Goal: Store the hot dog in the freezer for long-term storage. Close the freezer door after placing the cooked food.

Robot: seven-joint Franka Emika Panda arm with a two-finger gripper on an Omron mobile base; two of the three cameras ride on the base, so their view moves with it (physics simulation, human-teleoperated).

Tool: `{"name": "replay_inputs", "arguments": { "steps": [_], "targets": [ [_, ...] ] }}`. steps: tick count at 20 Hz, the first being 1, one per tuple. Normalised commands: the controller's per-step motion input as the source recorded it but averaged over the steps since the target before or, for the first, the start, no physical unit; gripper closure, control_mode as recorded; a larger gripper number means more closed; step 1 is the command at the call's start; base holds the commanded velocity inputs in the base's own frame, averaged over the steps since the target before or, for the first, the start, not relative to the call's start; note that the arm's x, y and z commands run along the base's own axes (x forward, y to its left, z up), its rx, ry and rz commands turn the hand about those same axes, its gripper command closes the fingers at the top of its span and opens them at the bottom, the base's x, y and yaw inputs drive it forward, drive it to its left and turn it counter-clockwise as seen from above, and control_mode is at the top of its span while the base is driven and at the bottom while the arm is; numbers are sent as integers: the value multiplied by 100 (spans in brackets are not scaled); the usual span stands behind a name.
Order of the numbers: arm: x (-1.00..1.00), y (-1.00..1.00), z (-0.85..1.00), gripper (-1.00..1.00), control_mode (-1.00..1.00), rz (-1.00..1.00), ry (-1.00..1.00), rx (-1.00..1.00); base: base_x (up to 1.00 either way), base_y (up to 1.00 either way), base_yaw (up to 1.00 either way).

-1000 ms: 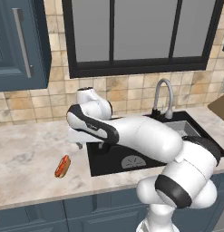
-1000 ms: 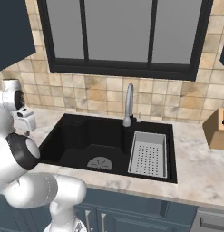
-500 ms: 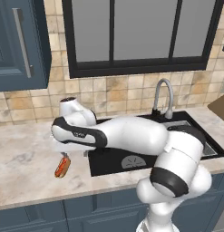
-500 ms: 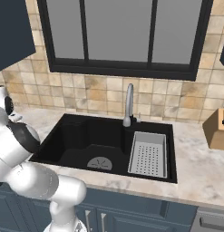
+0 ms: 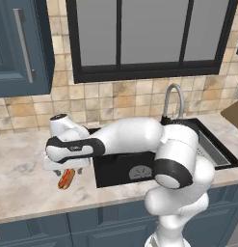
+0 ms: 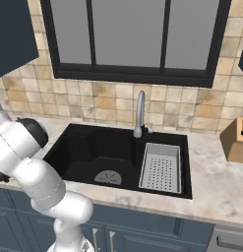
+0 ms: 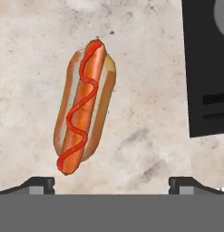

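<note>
Hot dog [image 5: 66, 178] lies on the tabletop [image 5: 24, 193] at lower left of the left base view, just left of the sink [image 5: 139, 169]. Since a second ago the arm has swung left and down; the hand now hangs directly over it. Fingers [image 7: 43, 183] are spread wide, empty, at the bottom corners of the hand view, bun [image 7: 85, 106] left of centre between them. Judgement: pre-grasp reached, descent next.

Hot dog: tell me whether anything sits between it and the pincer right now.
Nothing visible does. In the hand view the hot dog lies alone on the marble counter, with bare stone between it and the open pincer. The black sink lies off to one side, clear of the path.
</note>
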Motion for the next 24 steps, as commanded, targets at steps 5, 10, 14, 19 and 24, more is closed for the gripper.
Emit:
{"name": "replay_inputs", "arguments": {
  "steps": [5, 10, 14, 19, 24],
  "targets": [
    [39, 34, -25, -100, -100, 0, 0, 0, 0, 0, 0],
    [38, 21, -34, -100, -100, 0, 0, -3, 0, 0, 0],
    [8, 0, -44, -100, -100, 0, 7, -6, 0, 0, 0],
    [0, 0, -30, -100, -100, 0, 5, -5, 0, 0, 0],
    [0, 0, -38, -100, -100, 0, 7, -3, 0, 0, 0]
  ]
}}
